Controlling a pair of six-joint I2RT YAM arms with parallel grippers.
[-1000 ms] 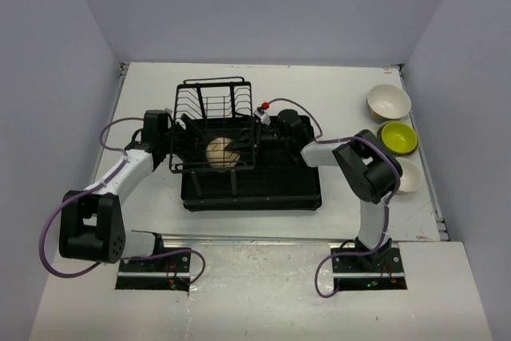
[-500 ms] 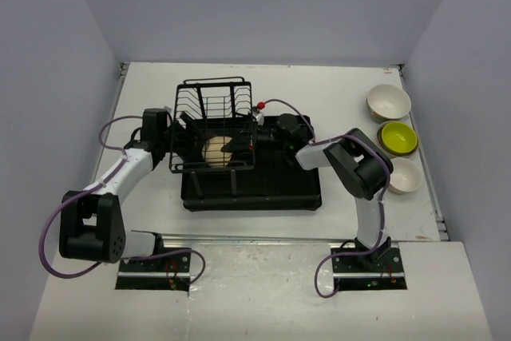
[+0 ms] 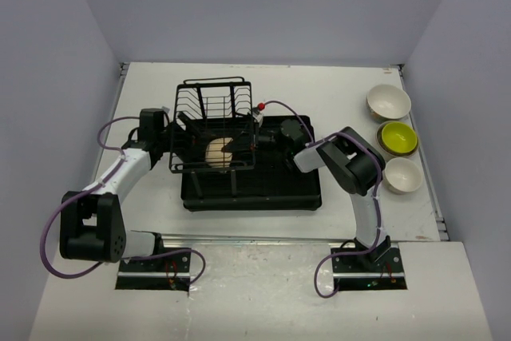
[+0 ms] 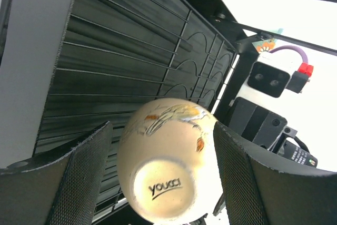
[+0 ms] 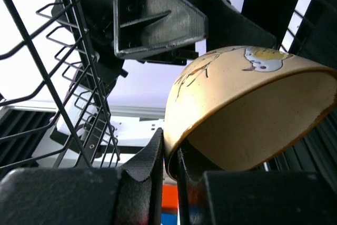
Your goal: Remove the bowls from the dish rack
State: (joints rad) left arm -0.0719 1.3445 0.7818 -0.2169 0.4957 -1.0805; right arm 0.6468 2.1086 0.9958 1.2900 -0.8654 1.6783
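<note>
The beige bowl (image 3: 217,152) stood on edge in the wire holder (image 3: 209,113) of the rack (image 3: 271,188). The right gripper (image 5: 169,143), at the bowl's 3 o'clock, had its fingers clamped on the rim. At its 9 o'clock the left gripper (image 4: 162,130) held its fingers wide apart, one either side of the bowl's foot. A banded bowl (image 3: 389,102), yellow bowl (image 3: 398,138) and cream bowl (image 3: 402,175) lay well off at the rack's 3 o'clock.

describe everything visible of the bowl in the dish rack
The bowl is glossy cream ceramic with painted birds on twigs outside, a brownish rim and "youcci" printed on its foot. It stands on edge in the wire holder of the dish rack. The right gripper pinches its rim; the left gripper straddles it, open.
</note>
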